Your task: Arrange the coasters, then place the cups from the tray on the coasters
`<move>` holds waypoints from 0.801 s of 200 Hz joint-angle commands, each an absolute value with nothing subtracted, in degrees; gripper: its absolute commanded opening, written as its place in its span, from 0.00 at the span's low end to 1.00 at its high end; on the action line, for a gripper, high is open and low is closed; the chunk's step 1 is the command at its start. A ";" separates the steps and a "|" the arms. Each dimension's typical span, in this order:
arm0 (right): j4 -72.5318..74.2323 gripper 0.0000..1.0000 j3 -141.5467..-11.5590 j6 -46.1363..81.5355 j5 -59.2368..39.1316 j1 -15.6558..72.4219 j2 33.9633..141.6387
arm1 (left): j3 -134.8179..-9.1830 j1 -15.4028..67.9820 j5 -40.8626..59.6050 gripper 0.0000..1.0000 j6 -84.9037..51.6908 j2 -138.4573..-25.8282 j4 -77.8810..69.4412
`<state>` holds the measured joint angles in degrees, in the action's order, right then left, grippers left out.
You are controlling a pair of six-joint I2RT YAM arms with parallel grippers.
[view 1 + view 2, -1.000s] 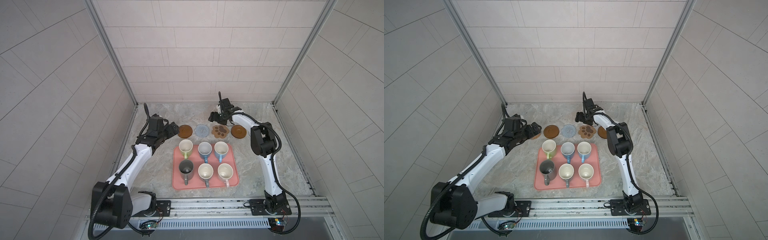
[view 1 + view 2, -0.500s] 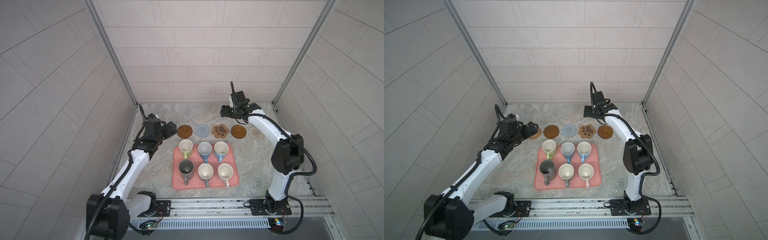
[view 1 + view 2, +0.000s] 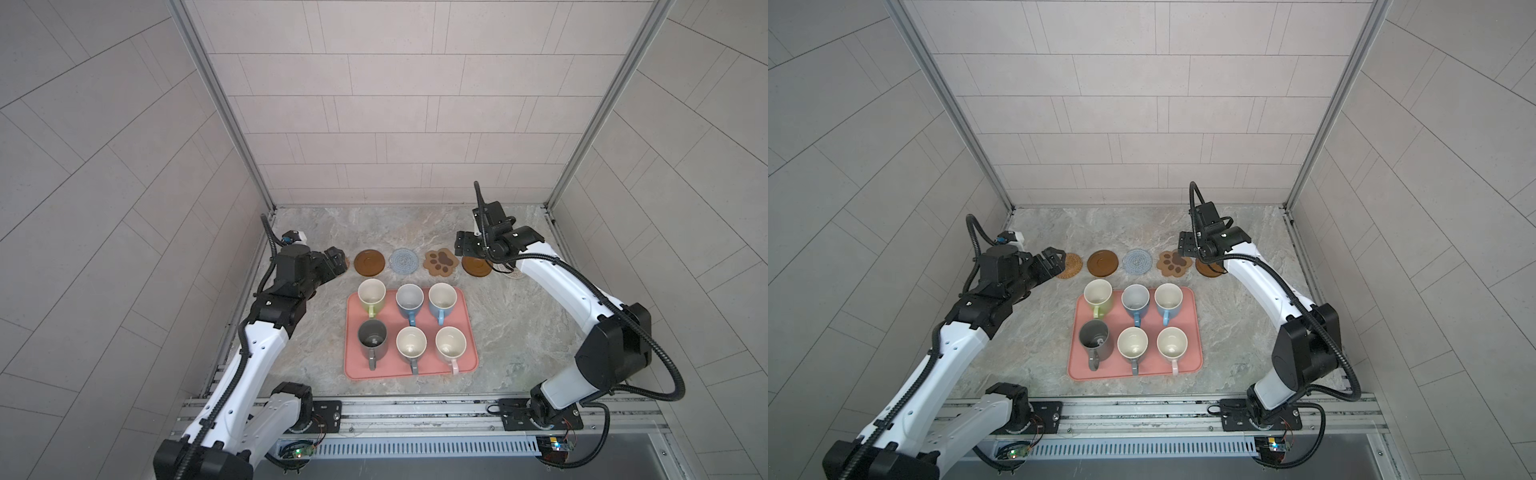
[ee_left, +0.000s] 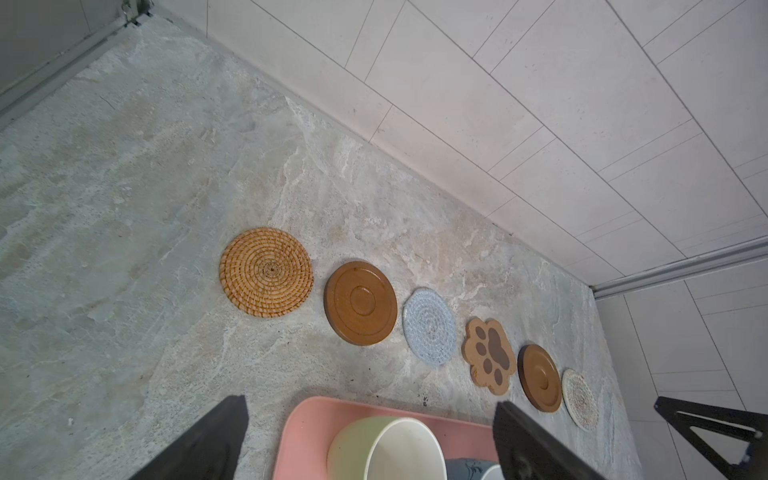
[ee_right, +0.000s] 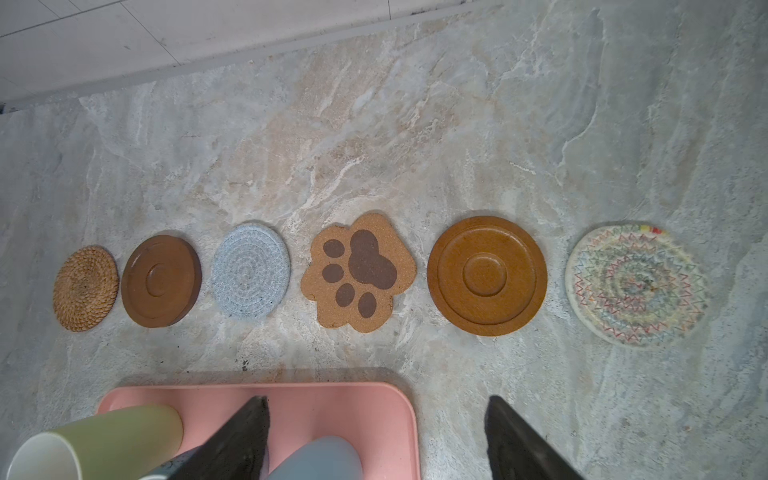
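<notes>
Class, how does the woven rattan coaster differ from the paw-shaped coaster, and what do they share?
Outline: the rattan coaster is a circle; the paw-shaped coaster has lobed toes. Surface: the rattan coaster is a coiled weave; the paw-shaped coaster is flat tan with dark brown pads. Place: the rattan coaster ends the row; the paw-shaped coaster sits within it. Both lie flat on the marble table, nothing on them.

Coarse woven rattan coaster (image 5: 86,288), two smooth satin-finished wooden discs (image 5: 161,281) (image 5: 487,275), soft corded blue-grey mat (image 5: 250,269) and beige mat (image 5: 636,284), grainy cork-like paw coaster (image 5: 360,272), matt pink tray (image 5: 374,399) bearing smooth glazed ceramic mugs (image 3: 411,346), on a veined matt stone-look tabletop (image 5: 415,124).
</notes>
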<state>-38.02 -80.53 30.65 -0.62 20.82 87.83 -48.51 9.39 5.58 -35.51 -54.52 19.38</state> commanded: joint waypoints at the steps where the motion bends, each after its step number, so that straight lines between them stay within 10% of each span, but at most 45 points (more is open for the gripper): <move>1: -42.23 0.83 -79.04 31.38 1.49 21.60 83.18 | -47.64 9.14 8.20 1.00 -35.20 -54.55 23.66; 160: -53.44 0.81 -65.22 37.35 3.86 28.52 63.93 | -46.06 10.00 12.73 1.00 -36.04 -51.84 27.31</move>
<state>-50.46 -66.22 35.20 2.28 26.81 64.62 -47.20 9.43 12.62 -35.53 -53.01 26.83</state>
